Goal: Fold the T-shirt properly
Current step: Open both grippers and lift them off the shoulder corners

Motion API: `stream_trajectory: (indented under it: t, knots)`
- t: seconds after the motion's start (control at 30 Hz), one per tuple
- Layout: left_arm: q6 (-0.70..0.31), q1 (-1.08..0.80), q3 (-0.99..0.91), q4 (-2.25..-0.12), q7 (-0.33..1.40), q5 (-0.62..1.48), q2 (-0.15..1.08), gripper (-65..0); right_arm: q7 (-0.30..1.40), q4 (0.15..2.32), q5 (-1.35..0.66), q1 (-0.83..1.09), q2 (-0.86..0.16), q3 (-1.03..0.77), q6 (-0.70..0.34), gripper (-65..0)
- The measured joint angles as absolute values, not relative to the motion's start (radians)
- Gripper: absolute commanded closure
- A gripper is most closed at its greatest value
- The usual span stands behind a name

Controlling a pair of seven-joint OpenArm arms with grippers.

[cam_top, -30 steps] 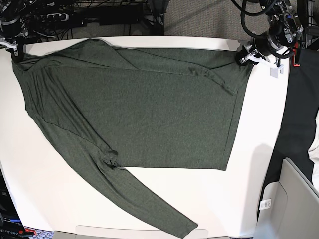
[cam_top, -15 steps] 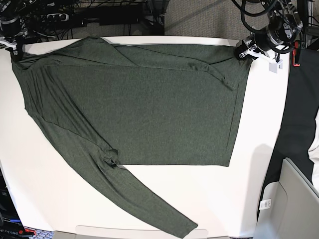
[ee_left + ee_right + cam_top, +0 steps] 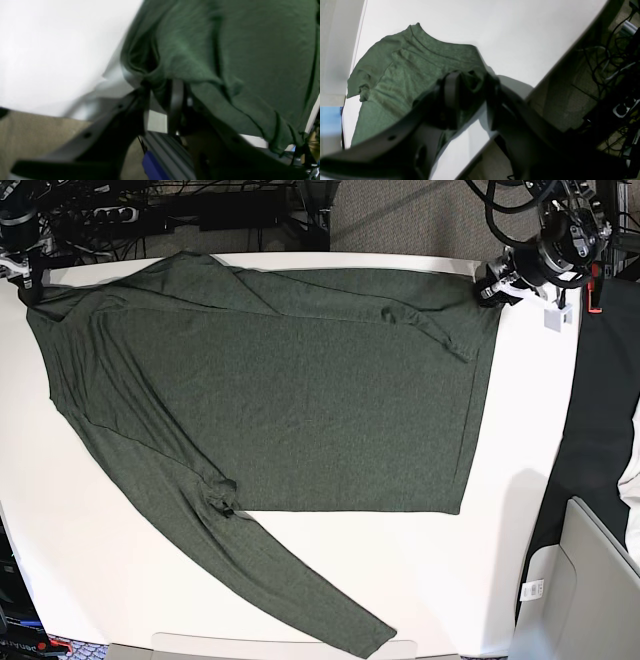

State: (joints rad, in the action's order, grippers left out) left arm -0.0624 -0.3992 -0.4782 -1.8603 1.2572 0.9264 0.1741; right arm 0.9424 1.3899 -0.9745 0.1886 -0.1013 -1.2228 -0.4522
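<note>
The dark olive-green T-shirt [image 3: 300,400] lies spread flat on the white table [image 3: 520,530]. One long sleeve runs down to the front edge and the other is folded across the top. My left gripper [image 3: 487,288] is at the shirt's back right corner. In the left wrist view its jaws [image 3: 160,100] stand apart, with a bunch of the shirt's fabric [image 3: 237,62] still lying between them. My right gripper [image 3: 30,280] is at the back left corner. Its jaws [image 3: 471,92] are also parted around a dark fold of the shirt [image 3: 402,67].
Cables and a power strip [image 3: 120,215] lie behind the table's back edge. A black cloth [image 3: 600,430] hangs off the right side, and a pale grey bin [image 3: 580,590] stands at the lower right. A small white tag [image 3: 553,320] hangs near the left gripper.
Both grippers were clamped on the shirt's back corners and their jaws have now parted. The shirt's top edge shifted slightly toward the back of the table.
</note>
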Motion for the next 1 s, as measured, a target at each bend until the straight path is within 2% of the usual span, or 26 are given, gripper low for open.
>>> stream_trajectory:
  t: [0.13,0.67,1.0]
  knots:
    - [-0.063,-0.4,-0.478,-1.863,1.276,0.926,0.175,-16.7,0.944,1.415,-0.966,0.203,-0.094,-1.225,-0.445,-18.6]
    - [-0.063,-0.418,-0.533,-1.974,1.272,0.925,0.175,-16.6,0.958,1.471,-0.995,0.29,-0.094,-1.296,-0.434,-18.6]
    - [-0.064,-0.257,-0.527,-1.97,1.287,0.92,0.175,-16.8,0.969,1.647,-0.97,0.248,-0.114,-1.287,-0.443,-18.6]
